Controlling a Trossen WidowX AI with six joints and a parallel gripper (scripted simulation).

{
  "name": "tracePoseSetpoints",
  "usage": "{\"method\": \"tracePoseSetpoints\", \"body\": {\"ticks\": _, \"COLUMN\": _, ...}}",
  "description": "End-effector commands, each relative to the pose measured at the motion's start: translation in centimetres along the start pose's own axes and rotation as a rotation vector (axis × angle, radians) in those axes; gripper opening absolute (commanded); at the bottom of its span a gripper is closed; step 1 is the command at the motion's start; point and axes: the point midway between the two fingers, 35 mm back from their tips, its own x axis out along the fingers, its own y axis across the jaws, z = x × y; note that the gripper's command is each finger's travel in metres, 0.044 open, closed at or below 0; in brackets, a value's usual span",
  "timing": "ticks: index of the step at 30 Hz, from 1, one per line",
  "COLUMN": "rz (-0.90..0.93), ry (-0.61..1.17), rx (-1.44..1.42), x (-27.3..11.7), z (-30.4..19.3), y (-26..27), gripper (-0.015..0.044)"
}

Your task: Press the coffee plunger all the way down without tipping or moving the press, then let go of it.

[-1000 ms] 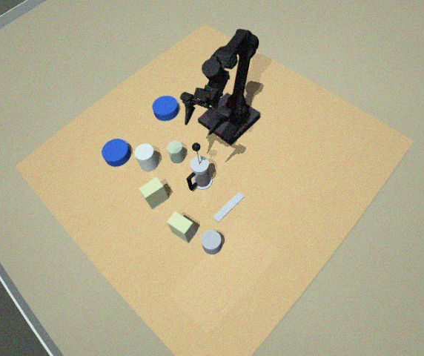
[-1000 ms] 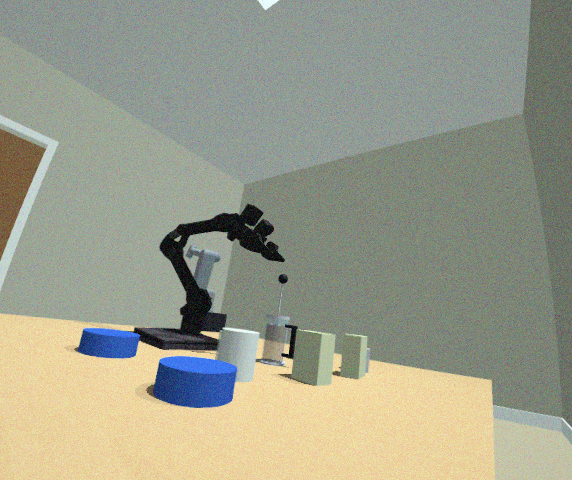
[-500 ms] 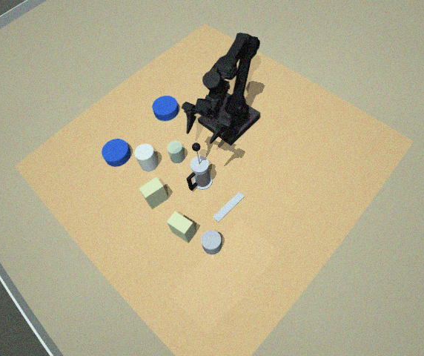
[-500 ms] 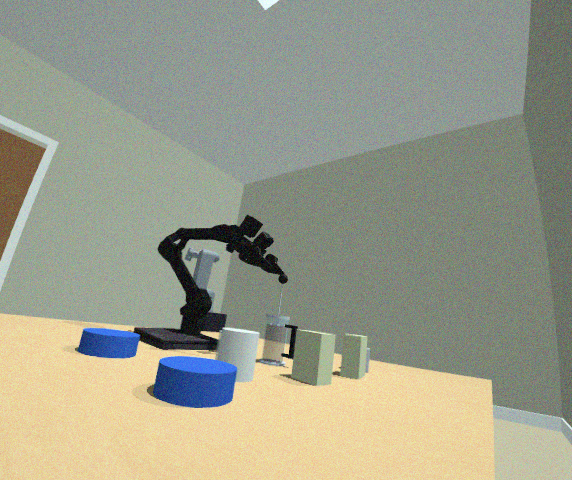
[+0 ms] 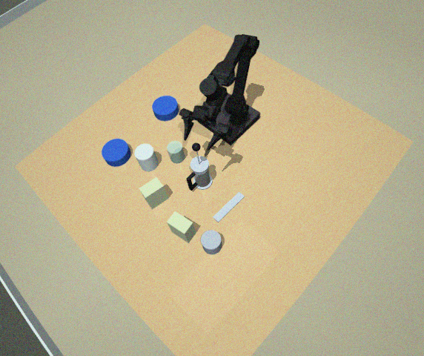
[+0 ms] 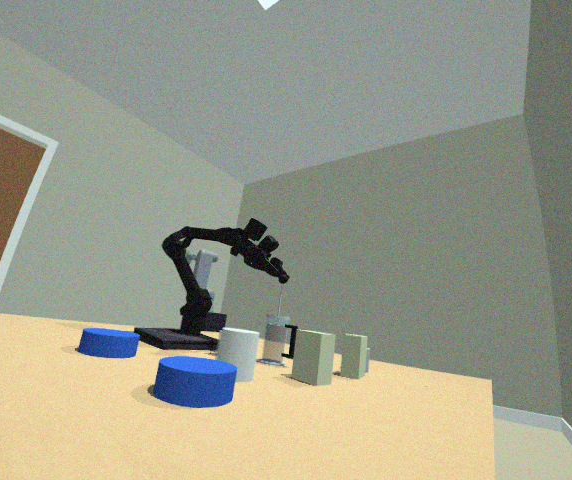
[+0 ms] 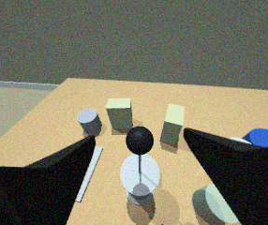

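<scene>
The French press (image 5: 201,174) stands upright on the orange counter (image 5: 300,172), just in front of the arm's base, with a pale green cylinder (image 5: 175,151) just beside it and a white cylinder (image 5: 145,156) further along the same row. Its plunger knob (image 7: 140,140), a small black ball on a thin rod (image 7: 140,170), is fully raised. The gripper (image 7: 140,141) has its jaws spread almost as wide as they go, with nothing held, 1 on each side of the knob.

I'd judge the press light and top-heavy: a glassy beaker with a side handle (image 5: 191,182) and a slim rod that would lever it over under any sideways push. The ball looks smooth and round, so a pinch could slip off it. The safest hold is across the knob's middle, or a push from straight above, kept in line with the rod.

The wrist view shows what the others cannot: the knob centred between the 2 dark fingers, with the lid (image 7: 140,174) below. The exterior view gives the height, putting the fingertips about level with the top of the rod, though from that side the knob merges with the gripper (image 6: 282,277) and I can't say whether they touch. The top view shows the surrounding clutter, including 2 blue discs (image 5: 116,151) and a flat grey bar (image 5: 228,207), all apart from the press.
</scene>
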Motion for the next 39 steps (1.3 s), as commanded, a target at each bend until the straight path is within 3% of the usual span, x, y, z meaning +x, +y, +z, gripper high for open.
{"method": "tracePoseSetpoints", "body": {"ticks": 1, "rz": 0.002, "ry": 0.007, "rx": -0.006, "x": 0.7, "z": -0.3, "y": 0.0, "gripper": 0.044}}
{"method": "tracePoseSetpoints", "body": {"ticks": 5, "rz": 0.002, "ry": 0.007, "rx": -0.006, "x": 1.1, "z": -0.4, "y": 0.0, "gripper": 0.044}}
{"method": "tracePoseSetpoints", "body": {"ticks": 17, "rz": 0.002, "ry": 0.007, "rx": -0.006, "x": 1.1, "z": -0.4, "y": 0.0, "gripper": 0.0125}}
{"method": "tracePoseSetpoints", "body": {"ticks": 39, "rz": 0.002, "ry": 0.007, "rx": -0.006, "x": 2.2, "z": -1.7, "y": 0.0, "gripper": 0.0117}}
